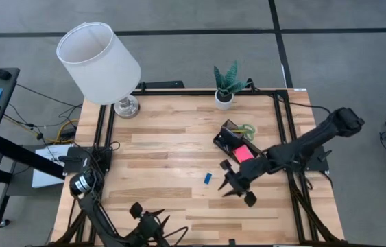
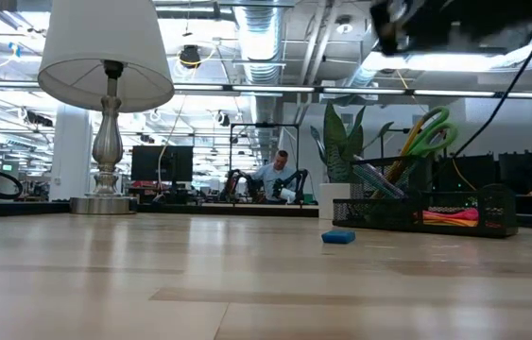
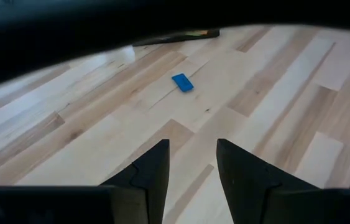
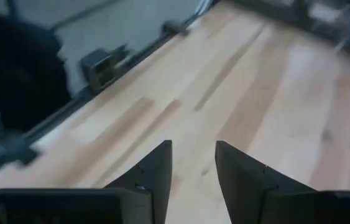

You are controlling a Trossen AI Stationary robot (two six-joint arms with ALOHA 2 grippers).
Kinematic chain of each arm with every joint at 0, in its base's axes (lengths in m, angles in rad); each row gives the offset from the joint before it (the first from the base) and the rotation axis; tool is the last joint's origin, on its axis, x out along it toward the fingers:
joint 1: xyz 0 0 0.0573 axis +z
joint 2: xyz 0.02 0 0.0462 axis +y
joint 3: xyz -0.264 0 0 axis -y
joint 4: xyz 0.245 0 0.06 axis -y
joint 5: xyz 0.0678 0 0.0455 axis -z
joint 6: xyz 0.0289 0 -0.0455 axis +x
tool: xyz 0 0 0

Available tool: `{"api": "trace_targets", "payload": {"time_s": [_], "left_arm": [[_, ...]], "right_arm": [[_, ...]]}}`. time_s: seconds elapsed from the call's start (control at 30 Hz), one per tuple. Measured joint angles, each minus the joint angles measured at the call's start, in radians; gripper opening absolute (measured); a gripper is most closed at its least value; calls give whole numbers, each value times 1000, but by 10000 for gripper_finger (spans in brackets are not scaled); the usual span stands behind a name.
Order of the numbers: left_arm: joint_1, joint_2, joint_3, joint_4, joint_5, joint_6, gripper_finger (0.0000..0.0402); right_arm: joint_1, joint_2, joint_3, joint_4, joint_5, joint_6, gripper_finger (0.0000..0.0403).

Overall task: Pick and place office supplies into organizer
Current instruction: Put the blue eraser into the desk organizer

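The right tool (image 1: 236, 186) hangs over the middle-right part of the wooden table (image 1: 172, 147). Its two dark fingers (image 4: 156, 168) are spread apart, with only bare wood between them, so it holds nothing. Just beside this tool, toward the left arm's side, a small blue eraser (image 1: 208, 178) lies flat on the table, alone and not touching anything. On the tool's other side, toward the back of the table, sits the black organizer (image 1: 230, 142). A pink sticky-note pad (image 1: 245, 154) lies in the part of the organizer nearest the tool. Green-handled scissors (image 2: 426, 132) stand up in its back part, next to some pens (image 2: 379, 179). Farther back, past the organizer, is a white pot with a green plant (image 1: 226, 86). Well away from the right tool, at the far back corner on the left arm's side, stands a lamp (image 1: 103, 65) with a white shade. The left tool (image 1: 149, 221) waits at the near edge of the table, well apart from the eraser. Its fingers (image 3: 153, 177) are spread a little and empty.
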Motion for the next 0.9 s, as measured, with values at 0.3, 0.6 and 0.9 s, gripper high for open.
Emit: {"api": "trace_targets", "payload": {"time_s": [0.3, 0.6, 0.9], "left_arm": [[26, 0, 0, 0, -7, 10, 125], [102, 0, 0, 1, 9, 41, 125], [132, 0, 0, 8, 96, 91, 125]], "right_arm": [[-247, 117, -288, 703, -248, -28, 118], [-316, 452, -200, 734, -273, -26, 118], [-341, 590, -138, 742, -368, -130, 118]]}}
